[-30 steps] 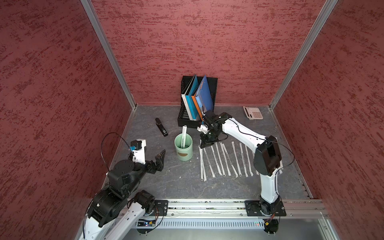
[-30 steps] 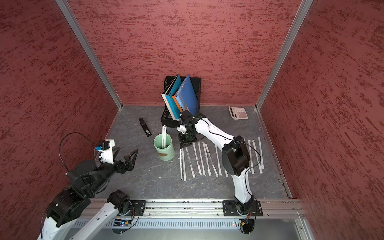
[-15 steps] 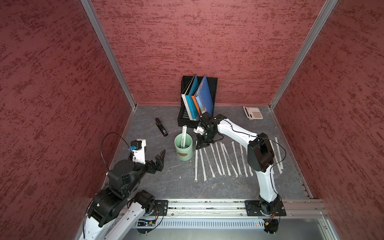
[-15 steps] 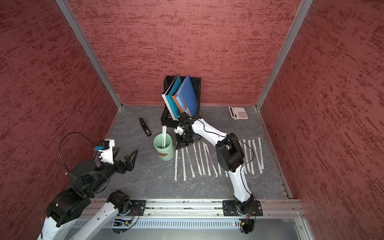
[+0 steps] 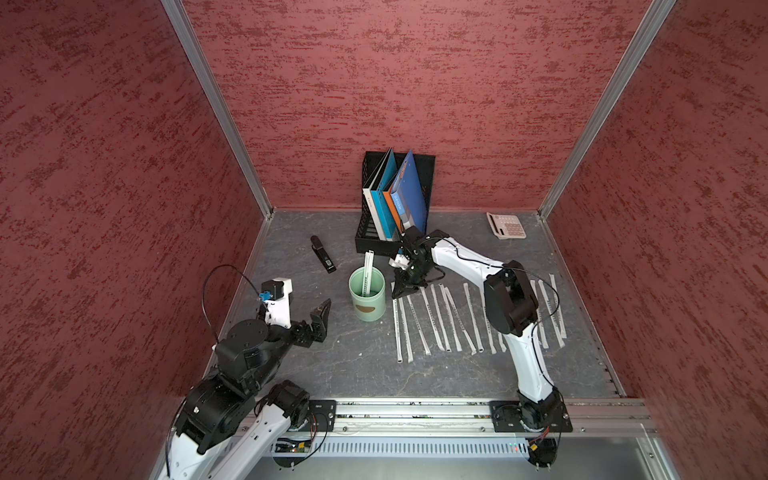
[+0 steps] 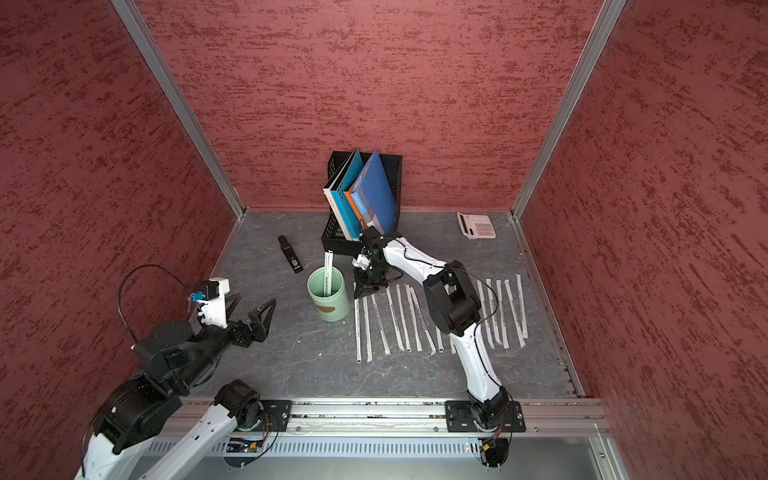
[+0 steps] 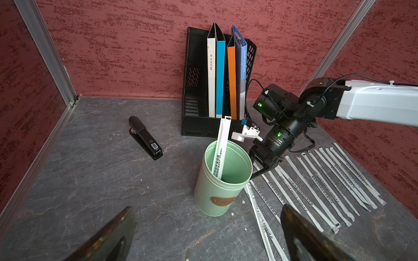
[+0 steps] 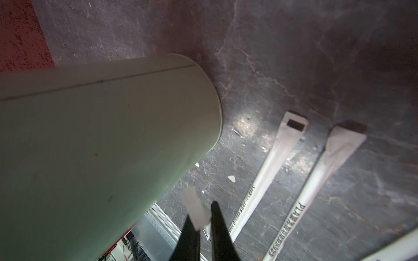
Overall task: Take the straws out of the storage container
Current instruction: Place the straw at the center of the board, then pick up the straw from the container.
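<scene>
While the right fingers (image 5: 397, 291) are low at the counter (image 5: 353, 365), just right of the storage container (image 5: 365, 307), they stand almost together with the flat paper end of one straw (image 8: 196, 209) between them; whether they really pinch it I cannot tell. This straw lies at the left end of the row of straws (image 5: 457, 316) on the counter, each with its long axis running from far to near. The left fingers (image 6: 266, 316) are spread wide and hold nothing, at the near left, pointing to the container but well apart from it. Inside the container stands the last straw (image 7: 220, 144), maybe two pressed together: nearly upright, leaning to the far rim, its top end well above the rim. From the right fingers it lies to the left and higher. I judge the right arm is the nearer one, so it should rise, come over the rim and close on the free top end, then pull upward along the straw's length, taking care not to push the container wall beside it
</scene>
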You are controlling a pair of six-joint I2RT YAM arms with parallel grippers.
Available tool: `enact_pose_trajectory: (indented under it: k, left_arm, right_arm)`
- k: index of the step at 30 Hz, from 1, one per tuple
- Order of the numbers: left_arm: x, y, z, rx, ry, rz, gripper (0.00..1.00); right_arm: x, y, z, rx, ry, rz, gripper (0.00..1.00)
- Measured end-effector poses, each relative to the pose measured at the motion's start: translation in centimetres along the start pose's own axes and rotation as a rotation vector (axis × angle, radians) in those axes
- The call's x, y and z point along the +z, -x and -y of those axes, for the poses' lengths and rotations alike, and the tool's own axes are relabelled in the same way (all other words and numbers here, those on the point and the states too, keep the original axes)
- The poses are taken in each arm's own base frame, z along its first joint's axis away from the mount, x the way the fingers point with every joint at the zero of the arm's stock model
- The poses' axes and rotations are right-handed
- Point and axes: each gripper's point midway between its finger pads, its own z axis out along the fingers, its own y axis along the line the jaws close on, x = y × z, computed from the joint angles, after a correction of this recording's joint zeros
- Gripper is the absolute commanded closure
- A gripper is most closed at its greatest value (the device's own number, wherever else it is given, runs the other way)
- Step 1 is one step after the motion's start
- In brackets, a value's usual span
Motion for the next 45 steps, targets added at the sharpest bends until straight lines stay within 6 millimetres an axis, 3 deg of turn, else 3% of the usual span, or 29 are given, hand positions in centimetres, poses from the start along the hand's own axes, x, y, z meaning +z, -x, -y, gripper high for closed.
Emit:
enact_pose_trajectory:
  k: [14, 18, 22, 26, 30, 34, 40, 45]
  left_arm:
    - [0.3, -0.2, 0.0, 0.002, 0.004, -0.012, 0.0]
    - [0.3, -0.2, 0.0, 0.002, 0.004, -0.014, 0.01]
    - [0.4, -0.2, 0.0, 0.002, 0.007, -0.016, 0.01]
    - [0.4, -0.2, -0.1, 0.002, 0.008, -0.017, 0.01]
    - [0.4, -0.2, -0.1, 0.002, 0.008, -0.018, 0.01]
    - [0.4, -0.2, 0.0, 0.002, 0.006, -0.018, 0.01]
    - [0.4, -0.3, 0.1, 0.002, 0.0, -0.02, 0.01]
    - [0.4, -0.3, 0.1, 0.002, -0.002, -0.021, 0.0]
  right_arm:
    - [0.5, 1.0, 0.6, 0.019, 0.002, 0.013, 0.89]
    - [-0.3, 1.7, 0.3, 0.001, -0.012, 0.06, 0.85]
    - [-4.1, 1.9, -1.5, -0.06, -0.033, 0.175, 0.8]
    - [-9.8, 2.0, -5.9, -0.181, -0.006, 0.337, 0.75]
    - [-13.2, 2.1, -9.6, -0.289, 0.022, 0.428, 0.74]
    - [-12.3, 2.6, -11.2, -0.355, 0.025, 0.427, 0.74]
    - [-8.7, 3.9, -10.6, -0.354, 0.007, 0.372, 0.75]
    - [-8.0, 5.3, -10.4, -0.353, 0.0, 0.373, 0.75]
